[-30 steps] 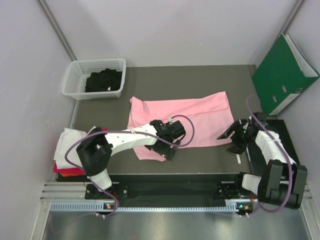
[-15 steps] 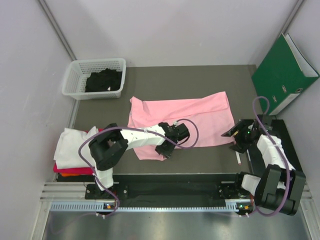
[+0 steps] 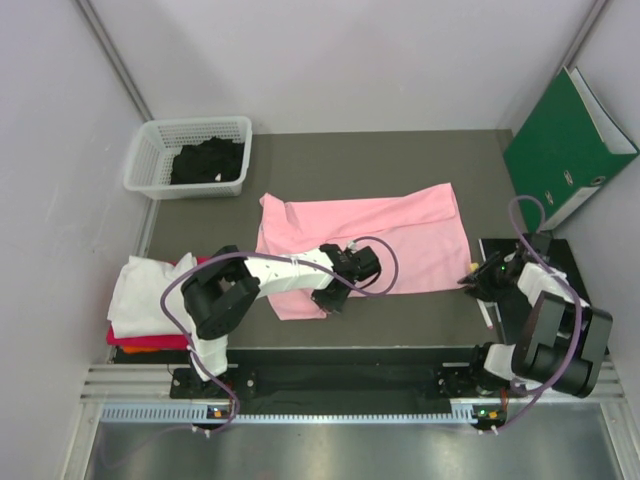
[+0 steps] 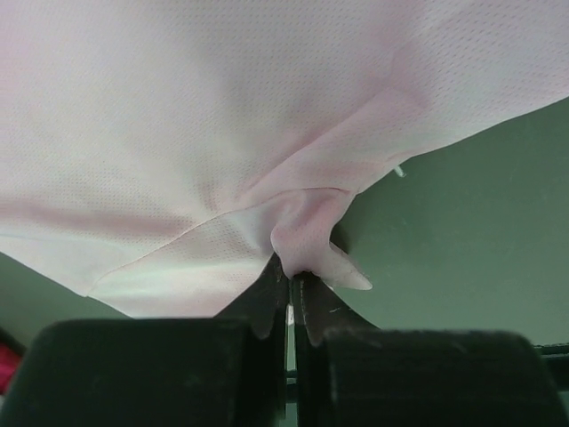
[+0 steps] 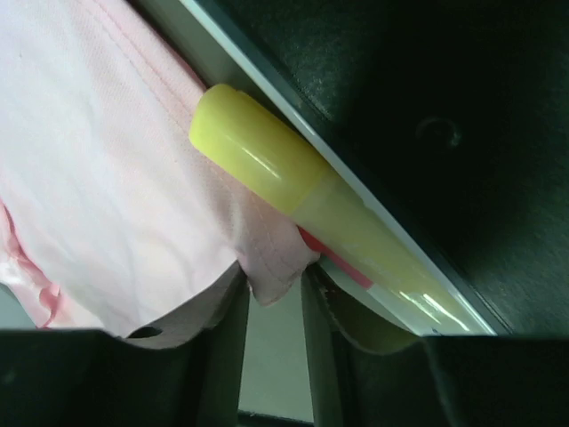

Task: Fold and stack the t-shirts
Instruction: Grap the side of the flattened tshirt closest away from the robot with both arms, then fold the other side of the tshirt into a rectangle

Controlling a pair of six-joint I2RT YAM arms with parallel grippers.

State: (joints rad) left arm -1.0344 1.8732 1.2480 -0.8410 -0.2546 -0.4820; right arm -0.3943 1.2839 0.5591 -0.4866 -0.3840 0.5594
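A light pink t-shirt [image 3: 360,235] lies spread flat across the middle of the table. My left gripper [image 3: 333,303] is at its near left corner. In the left wrist view the left gripper [image 4: 291,277] is shut on a pinched fold of the pink t-shirt [image 4: 307,236]. My right gripper [image 3: 470,283] is at the shirt's near right corner. In the right wrist view the right gripper [image 5: 274,289] has that hemmed corner of the pink t-shirt [image 5: 271,267] wedged between its narrowed fingers. Folded t-shirts [image 3: 150,295] are stacked at the left, white on top of magenta-red and orange.
A white mesh basket [image 3: 150,150] at the back left holds a black t-shirt [image 3: 208,160]. A green binder [image 3: 565,140] leans at the right wall. A yellow marker [image 5: 267,178] lies beside the right fingers, against the edge of a black pad [image 3: 555,262].
The left jaws have closed on the shirt's near left edge. The right gripper has moved right and nearer to the shirt's corner, and its jaws have narrowed round it.
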